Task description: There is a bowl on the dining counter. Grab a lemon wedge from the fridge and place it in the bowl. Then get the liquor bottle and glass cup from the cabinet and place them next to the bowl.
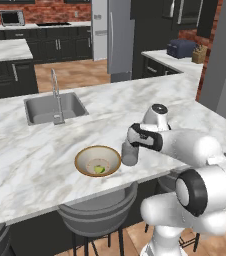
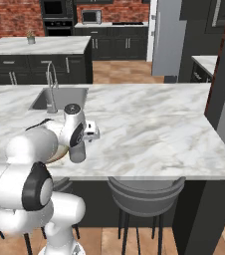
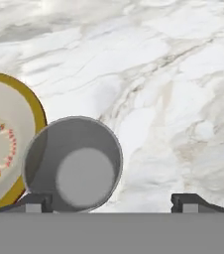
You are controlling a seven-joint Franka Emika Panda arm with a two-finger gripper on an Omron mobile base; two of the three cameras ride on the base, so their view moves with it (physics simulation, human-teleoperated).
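A tan bowl with a gold rim (image 1: 81, 156) stands near the front edge of the marble dining counter (image 1: 45, 165), and a yellow-green lemon wedge (image 1: 99, 169) lies inside it. A grey glass cup (image 1: 130, 154) stands upright on the counter, touching or nearly touching the bowl's right side. My gripper (image 1: 133, 138) hovers just above the cup, tilted down. In the hand view the cup (image 3: 74, 163) appears from above beside the bowl's rim (image 3: 37, 115). The gripper (image 3: 114, 203) is open, its fingertips (image 3: 34, 203) spread wide, and the cup sits toward the left one.
A sink (image 1: 55, 107) with a faucet (image 1: 55, 95) lies at the back left of the counter. Grey bar stools (image 1: 97, 212) stand under the front edge. Bare marble (image 2: 154, 129) stretches to the right of the cup. A fridge (image 1: 120, 35) stands beyond the counter.
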